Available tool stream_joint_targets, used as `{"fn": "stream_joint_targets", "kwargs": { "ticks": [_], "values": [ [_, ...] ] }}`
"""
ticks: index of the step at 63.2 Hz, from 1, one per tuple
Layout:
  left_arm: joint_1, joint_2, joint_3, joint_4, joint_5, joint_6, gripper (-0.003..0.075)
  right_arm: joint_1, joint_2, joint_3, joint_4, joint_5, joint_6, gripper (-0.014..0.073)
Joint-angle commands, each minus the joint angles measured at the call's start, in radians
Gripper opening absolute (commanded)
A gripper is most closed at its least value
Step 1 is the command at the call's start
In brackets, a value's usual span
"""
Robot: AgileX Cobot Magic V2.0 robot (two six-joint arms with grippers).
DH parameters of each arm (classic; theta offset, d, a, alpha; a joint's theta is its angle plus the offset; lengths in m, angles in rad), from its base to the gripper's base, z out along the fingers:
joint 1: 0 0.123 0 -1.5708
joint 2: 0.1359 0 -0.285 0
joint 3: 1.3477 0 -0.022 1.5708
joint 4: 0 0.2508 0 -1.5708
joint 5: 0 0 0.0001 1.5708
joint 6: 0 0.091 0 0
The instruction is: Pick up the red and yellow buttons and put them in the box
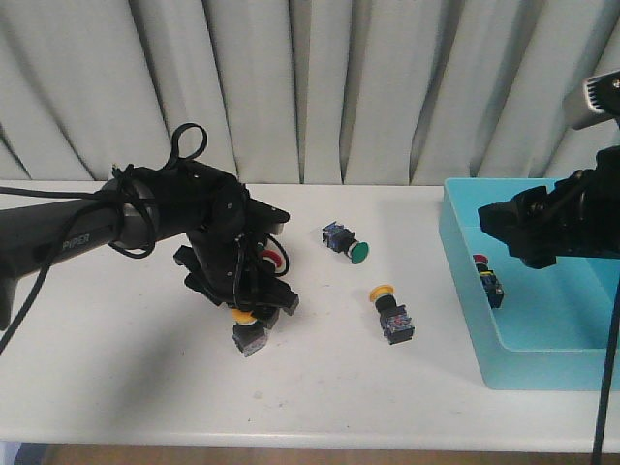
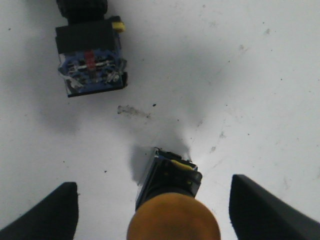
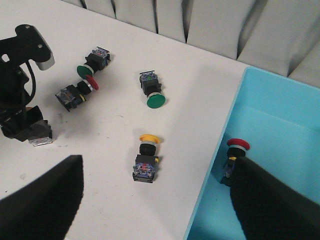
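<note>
Even, bright light; soft shadows; blurred close yellow cap [image 2: 173, 219].

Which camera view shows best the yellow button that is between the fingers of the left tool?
The left wrist view: the yellow button lies close between the open left tool. The front view shows only part of it under the arm. In the right wrist view the arm hides part of it.

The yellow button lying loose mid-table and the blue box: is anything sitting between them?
No. Front view shows bare white table between the yellow button and the box; the right wrist view agrees.
</note>
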Motion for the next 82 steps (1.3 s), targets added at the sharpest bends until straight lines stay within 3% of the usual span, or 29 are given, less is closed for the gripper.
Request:
{"fn": "stream_joint_targets", "kwargs": {
  "ticks": [1, 8, 17, 25, 41, 51, 65, 72, 82],
  "values": [
    [0.002, -0.056, -0.026, -0.011, 0.001, 0.009, 0.052, 0.0, -0.021, -0.024, 0.013, -0.069, 0.006, 0.058],
    [0.002, -0.056, -0.026, -0.011, 0.017, 0.025, 0.0403, 0.0, -0.021, -0.024, 0.013, -0.064, 0.008, 0.058],
    [0.002, -0.056, -0.026, -0.011, 0.033, 0.026, 0.016, 0.0, -0.021, -0.024, 0.012, -0.058, 0.005, 0.058],
    [0.002, -0.06, -0.029, -0.011, 0.033, 0.038, -0.0008, 0.0, -0.021, 0.0, 0.012, -0.078, -0.016, 0.058],
    [0.001, -0.074, -0.128, -0.102, 0.117, 0.074, -0.0008, 0.064, -0.021, 0.152, 0.009, -0.269, -0.093, 0.058],
    [0.001, -0.126, -0.191, -0.355, 0.117, 0.191, -0.0007, 0.159, -0.02, 0.256, 0.009, -0.406, -0.231, 0.058],
    [0.001, -0.188, -0.216, -0.747, 0.088, 0.413, -0.0007, 0.265, -0.02, 0.319, 0.008, -0.518, -0.24, 0.058],
    [0.001, -0.188, -0.216, -0.904, 0.092, 0.448, -0.0007, 0.309, -0.02, 0.319, 0.004, -0.518, -0.249, 0.058],
    [-0.006, -0.188, -0.216, -1.0, 0.118, 0.45, -0.0007, 0.332, -0.02, 0.321, 0.003, -0.537, -0.286, 0.058]
  ]
}}
